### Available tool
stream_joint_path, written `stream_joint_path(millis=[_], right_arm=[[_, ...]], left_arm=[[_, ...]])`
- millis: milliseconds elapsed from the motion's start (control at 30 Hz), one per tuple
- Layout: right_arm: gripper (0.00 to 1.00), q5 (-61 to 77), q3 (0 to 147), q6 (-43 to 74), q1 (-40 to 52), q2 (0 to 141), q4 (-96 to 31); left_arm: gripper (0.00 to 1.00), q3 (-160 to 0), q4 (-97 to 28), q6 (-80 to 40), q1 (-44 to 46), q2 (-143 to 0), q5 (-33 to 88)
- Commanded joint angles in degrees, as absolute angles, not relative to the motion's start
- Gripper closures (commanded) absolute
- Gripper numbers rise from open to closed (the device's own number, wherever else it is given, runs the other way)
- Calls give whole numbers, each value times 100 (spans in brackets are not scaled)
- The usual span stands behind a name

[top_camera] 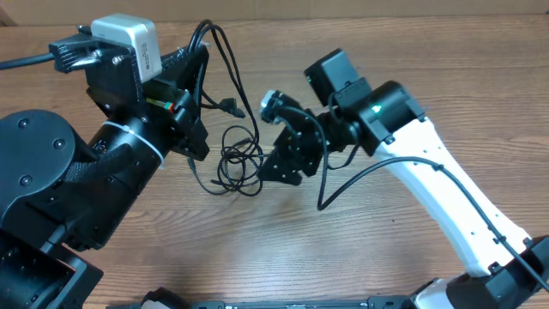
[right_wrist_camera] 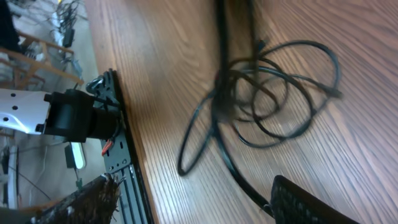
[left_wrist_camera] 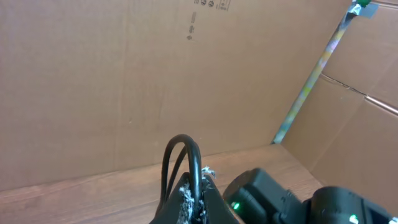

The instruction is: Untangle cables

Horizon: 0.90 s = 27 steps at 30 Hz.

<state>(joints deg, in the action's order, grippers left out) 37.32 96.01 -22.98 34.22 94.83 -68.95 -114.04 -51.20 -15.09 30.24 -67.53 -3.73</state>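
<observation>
Wood-grain table [top_camera: 369, 257] fills the workspace, with a plain cardboard wall [left_wrist_camera: 93, 81] on its far side. On the table, the cables [top_camera: 233, 156] lie as a small heap of crossing loops near the middle, between the two arms. A doubled strand climbs from the heap to the far left, where the left gripper [left_wrist_camera: 198, 196] is clenched on it; the left wrist view shows a bight of cord standing up out of the closed fingers. One plug end [top_camera: 232, 108] hangs free beside that raised strand. The right gripper [right_wrist_camera: 193, 190] hovers just right of the heap with its fingers apart and a strand of cable between them, the knot [right_wrist_camera: 222, 99] sitting ahead of the gap. The step in hand looks like the right arm picking a second strand so the two arms can draw the heap apart. To do it well, the right fingers should settle on a single outer loop, or on the tail trailing toward the near side, rather than on the dense crossing, since pinching several cords at once would likely tighten the knot. The left grip should hold firm and high to keep the strand taut. Once closed, a slow pull to the right, away from the left arm, seems safest. The cords are thin and springy, so a shallow pinch may slip.
</observation>
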Motion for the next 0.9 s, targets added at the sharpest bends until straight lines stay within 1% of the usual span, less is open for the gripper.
stream_joint_path(millis=[0, 100, 133, 167, 233, 267, 400, 433, 467, 500, 533, 600, 667, 867], right_arm=[[23, 3892, 9426, -2342, 3616, 9395, -6702], [26, 3885, 9262, -2259, 3763, 9400, -6453], [28, 3887, 9201, -2196, 3806, 9400, -6340], [31, 3865, 9129, -2073, 3854, 9400, -6204], [42, 3868, 8980, -1911, 3896, 9400, -5964], [44, 3865, 8914, -1815, 3900, 9400, -5874], [45, 3868, 8619, -1608, 3900, 9400, -5599], [54, 3868, 8536, -1557, 3900, 9400, -5520], [71, 3865, 8471, -1507, 3900, 9400, -5443], [90, 3863, 8431, -1472, 3900, 9400, -5393], [96, 3863, 8409, -1472, 3898, 9400, -5356], [96, 3850, 8401, -1459, 3894, 9400, -5297], [96, 3531, 8401, -1177, 3881, 9400, -5175], [96, 1463, 8403, 49, 3844, 9397, -4930]], left_arm=[[96, -11568, -5004, -1597, 3002, -6711, -447], [96, -11568, -4930, -1678, 3002, -6711, -447], [96, -11568, -4912, -1675, 3002, -6711, -447], [96, -11570, -4904, -1675, 3002, -6711, -447], [96, -11570, -4908, -1675, 3002, -6711, -447], [96, -11570, -4910, -1675, 3002, -6711, -447], [96, -11607, -4908, -1675, 3002, -6711, -447], [96, -11618, -4906, -1675, 3002, -6711, -447], [96, -11633, -4910, -1675, 3002, -6711, -447], [96, -11646, -4923, -1673, 3002, -6711, -447], [96, -11649, -4928, -1673, 3002, -6711, -447], [96, -11649, -4947, -1671, 3002, -6705, -447], [96, -11649, -5004, -1667, 3002, -6698, -454], [96, -11653, -5196, -1616, 3002, -6696, -692]])
